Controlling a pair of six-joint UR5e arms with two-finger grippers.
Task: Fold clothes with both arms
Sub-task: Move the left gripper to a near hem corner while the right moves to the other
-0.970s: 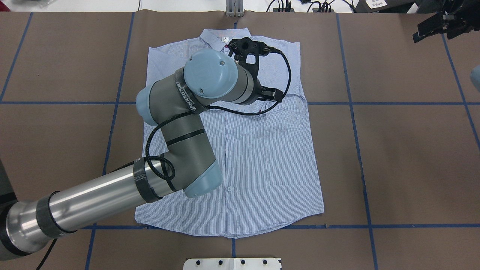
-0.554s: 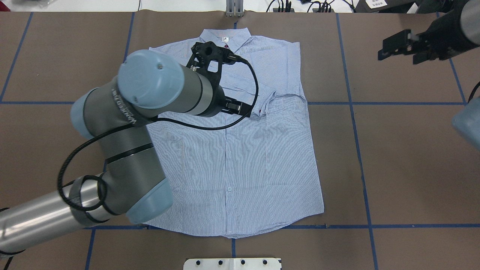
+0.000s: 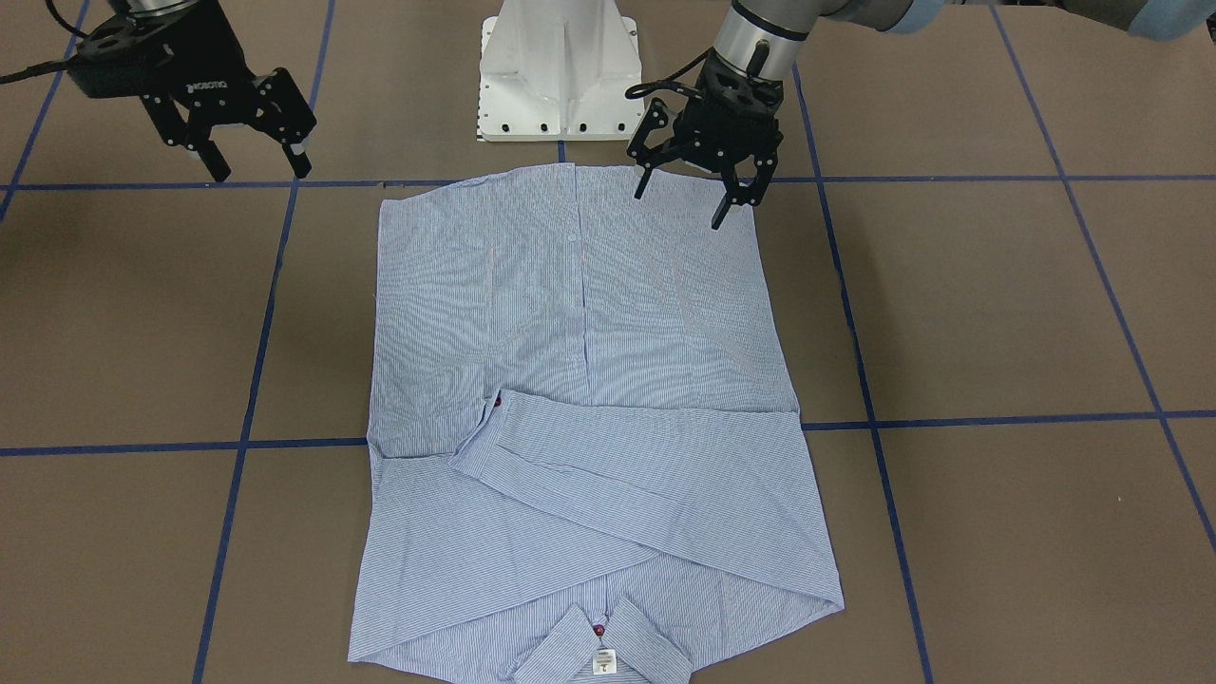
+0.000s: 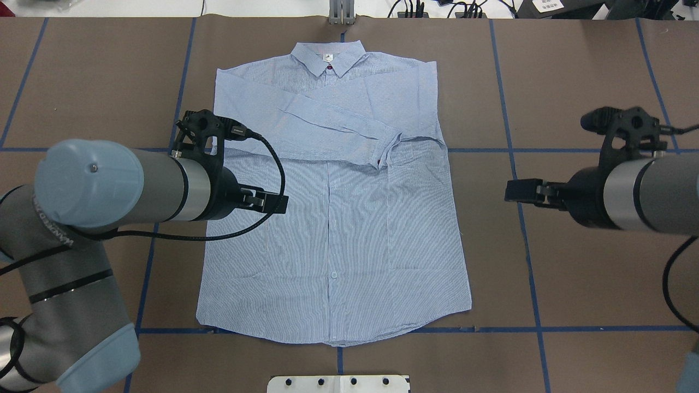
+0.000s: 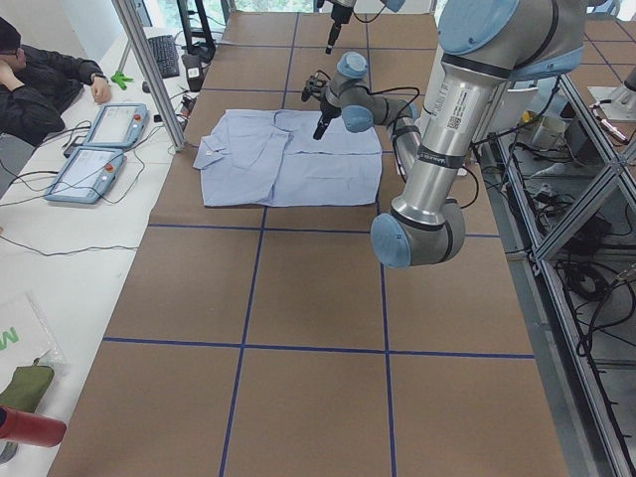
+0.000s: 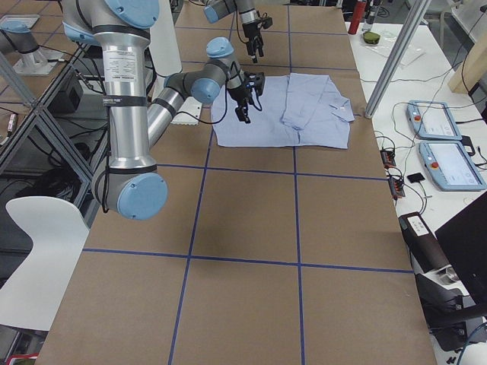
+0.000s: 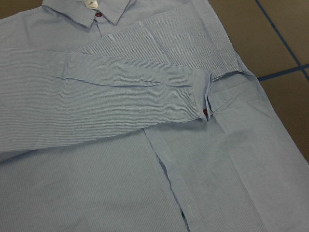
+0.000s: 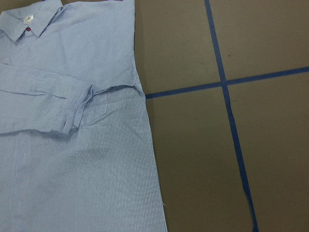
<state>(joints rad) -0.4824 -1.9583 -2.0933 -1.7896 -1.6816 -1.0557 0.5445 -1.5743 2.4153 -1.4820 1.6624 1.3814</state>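
On the brown table (image 4: 573, 82): the shirt (image 4: 338, 229) lies flat and front up. Its collar (image 4: 327, 54) is at the edge far from the robot and its hem is toward the white pedestal base (image 3: 560, 76).
Across the chest: one sleeve (image 4: 327, 123) is folded over from the robot's left shoulder side. Its cuff (image 4: 386, 148) shows a dark red button and ends on the shirt's right half. The other sleeve is folded inward too and mostly covered, so I cannot tell how it runs.
Neck: a small white label (image 3: 604, 662) sits inside the collar, with a red button just below it.
Left arm: it reaches in from the robot's left with the wrist turned down. The left gripper (image 3: 678, 210) hangs over the shirt's left half, about midway between collar and hem.
Left fingers: spread apart with nothing between them. Its wrist camera sees cloth and some bare table some way below.
Right arm: it reaches in from the robot's right with the wrist turned down likewise. The right gripper (image 3: 261, 174) hangs over bare table, off the shirt's right edge and apart from it.
Right fingers: spread apart and empty.
Table marking: blue tape lines (image 4: 524, 218) form a grid, and two of them pass under the shirt.
Room: a person (image 5: 40, 84) sits at the side bench (image 5: 60, 258), with two tablets (image 5: 119, 124) lying in front of them.
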